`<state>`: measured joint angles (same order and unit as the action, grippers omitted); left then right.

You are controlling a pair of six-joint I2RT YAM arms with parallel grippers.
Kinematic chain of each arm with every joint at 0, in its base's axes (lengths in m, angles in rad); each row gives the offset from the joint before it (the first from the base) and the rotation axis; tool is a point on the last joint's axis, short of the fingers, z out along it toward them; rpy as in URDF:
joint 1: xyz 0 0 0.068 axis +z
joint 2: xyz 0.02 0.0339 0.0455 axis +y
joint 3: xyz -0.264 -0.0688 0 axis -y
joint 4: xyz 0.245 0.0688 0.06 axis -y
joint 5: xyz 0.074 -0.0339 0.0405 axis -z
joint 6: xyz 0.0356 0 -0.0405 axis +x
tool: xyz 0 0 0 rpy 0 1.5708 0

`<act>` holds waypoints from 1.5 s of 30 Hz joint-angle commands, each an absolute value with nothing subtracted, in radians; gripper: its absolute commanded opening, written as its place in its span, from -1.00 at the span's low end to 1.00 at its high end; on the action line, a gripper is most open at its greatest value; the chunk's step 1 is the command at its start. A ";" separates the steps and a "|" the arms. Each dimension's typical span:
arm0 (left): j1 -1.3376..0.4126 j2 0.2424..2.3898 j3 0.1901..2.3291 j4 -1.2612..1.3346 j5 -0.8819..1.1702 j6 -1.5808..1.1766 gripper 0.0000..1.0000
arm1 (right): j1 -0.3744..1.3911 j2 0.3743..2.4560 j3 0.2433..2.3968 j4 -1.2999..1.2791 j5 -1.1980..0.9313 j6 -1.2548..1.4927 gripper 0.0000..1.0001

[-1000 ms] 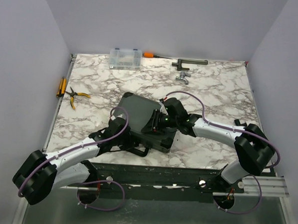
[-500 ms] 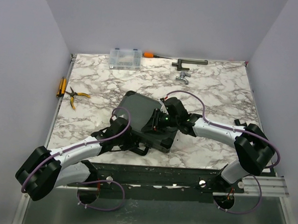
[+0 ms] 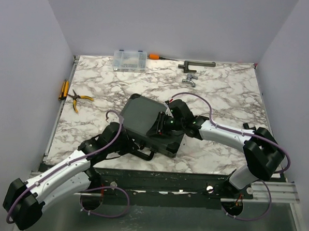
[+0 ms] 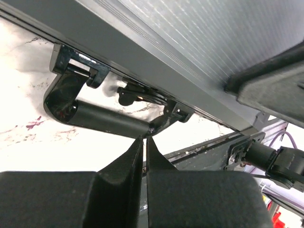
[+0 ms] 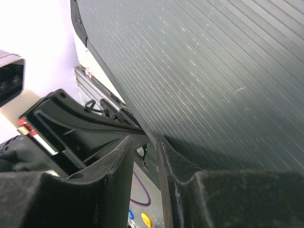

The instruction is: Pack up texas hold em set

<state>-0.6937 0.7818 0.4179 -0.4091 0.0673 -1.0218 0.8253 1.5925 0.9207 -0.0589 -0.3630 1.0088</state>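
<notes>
The black hard case [image 3: 144, 117] of the texas hold em set lies closed on the marble table, turned at an angle. Its ribbed lid [image 5: 213, 71] fills the right wrist view. My right gripper [image 3: 162, 128] rests on top of the lid near its front right edge; its jaws [image 5: 145, 138] stand partly open with a small gap between them, and the lid's edge runs up to the tips. My left gripper [image 3: 123, 141] is shut and empty at the case's front side, its tips [image 4: 144, 138] just above the black carry handle [image 4: 104, 118]. Chips, cards and tokens are out of view.
A clear plastic organiser box [image 3: 130, 60] and an orange-handled tool [image 3: 155, 56] lie at the back edge, with metal clamp parts [image 3: 190, 78] to their right. Yellow-handled pliers [image 3: 78, 98] lie at the left. The table's front rail [image 3: 192, 177] runs close to the case.
My left arm has drawn back and swung left, so its gripper has slid a little left along the case's front. The right arm and the case stay put.
</notes>
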 commanded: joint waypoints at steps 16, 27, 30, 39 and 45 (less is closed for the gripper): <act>-0.687 0.546 0.726 -0.804 -0.037 -0.847 -0.22 | 0.838 1.601 1.363 -0.769 -0.044 0.740 0.33; -0.687 0.487 0.898 -0.904 -0.105 -0.677 0.42 | 0.838 1.496 1.569 -0.859 0.048 0.666 1.00; -0.686 0.464 0.930 -0.923 -0.124 -0.625 0.63 | 0.838 1.441 1.576 -0.842 0.081 0.657 1.00; -0.687 0.353 0.943 -0.947 -0.266 -0.544 0.97 | 0.837 1.204 1.470 -0.743 0.262 0.686 1.00; -0.686 0.301 0.877 -0.955 -0.345 -0.560 0.97 | 0.837 1.091 1.432 -0.800 0.412 0.733 1.00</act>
